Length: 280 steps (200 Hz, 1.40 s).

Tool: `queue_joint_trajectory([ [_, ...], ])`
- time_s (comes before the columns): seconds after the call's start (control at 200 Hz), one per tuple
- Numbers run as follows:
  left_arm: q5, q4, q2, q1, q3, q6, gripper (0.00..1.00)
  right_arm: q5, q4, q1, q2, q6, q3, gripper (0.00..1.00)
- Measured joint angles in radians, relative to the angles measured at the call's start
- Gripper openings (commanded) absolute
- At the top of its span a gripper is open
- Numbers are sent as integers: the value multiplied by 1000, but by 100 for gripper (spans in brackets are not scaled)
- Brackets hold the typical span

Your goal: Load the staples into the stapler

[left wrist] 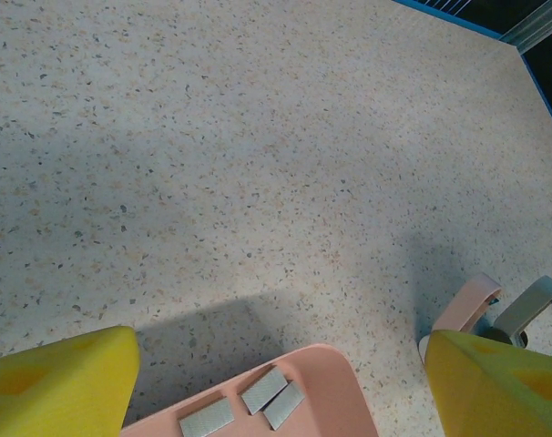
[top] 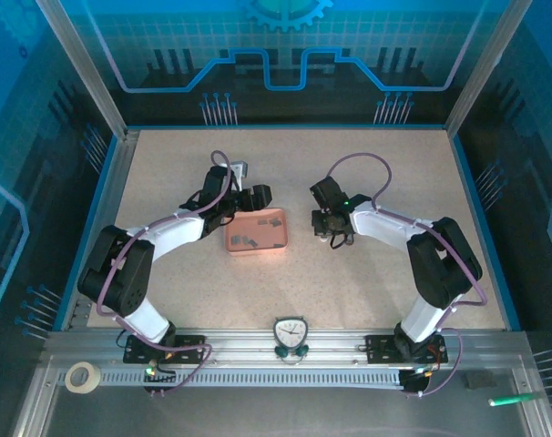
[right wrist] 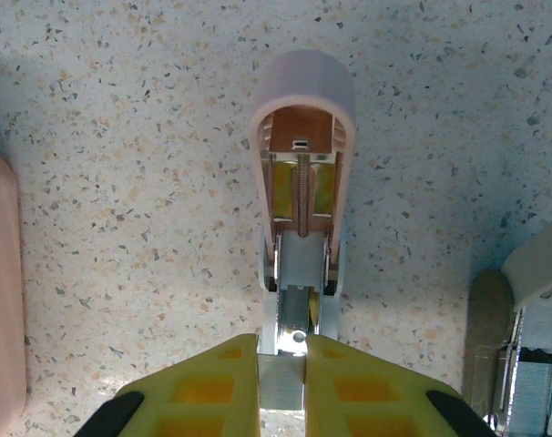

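The stapler (right wrist: 301,137) lies open on the speckled table, its pale pink lid folded away so the spring and the metal channel show. My right gripper (right wrist: 281,364) is shut on a grey strip of staples (right wrist: 281,387), held at the near end of that channel. In the top view the right gripper (top: 333,235) sits just right of the salmon-pink tray (top: 271,246). More staples (left wrist: 262,390) lie in the tray corner (left wrist: 349,391). My left gripper (left wrist: 281,364) hangs open above that corner, holding nothing, and in the top view it (top: 258,196) is over the tray's far edge.
A second stapler-like thing (right wrist: 522,355), grey and white with metal inside, lies to the right of the open stapler. A small pink and grey object (left wrist: 499,309) peeks from behind my left gripper's right finger. A timer (top: 290,332) stands on the near rail, a tape roll (top: 82,376) at its left.
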<state>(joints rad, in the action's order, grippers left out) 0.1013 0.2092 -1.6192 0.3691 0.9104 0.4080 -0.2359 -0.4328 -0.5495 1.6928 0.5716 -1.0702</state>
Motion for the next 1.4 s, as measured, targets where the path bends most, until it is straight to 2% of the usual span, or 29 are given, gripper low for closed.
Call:
queue_joint_trajectory([
  [1.401,8,6,0,0,-10,0,83,-26,43,-9,45,24,24,15],
])
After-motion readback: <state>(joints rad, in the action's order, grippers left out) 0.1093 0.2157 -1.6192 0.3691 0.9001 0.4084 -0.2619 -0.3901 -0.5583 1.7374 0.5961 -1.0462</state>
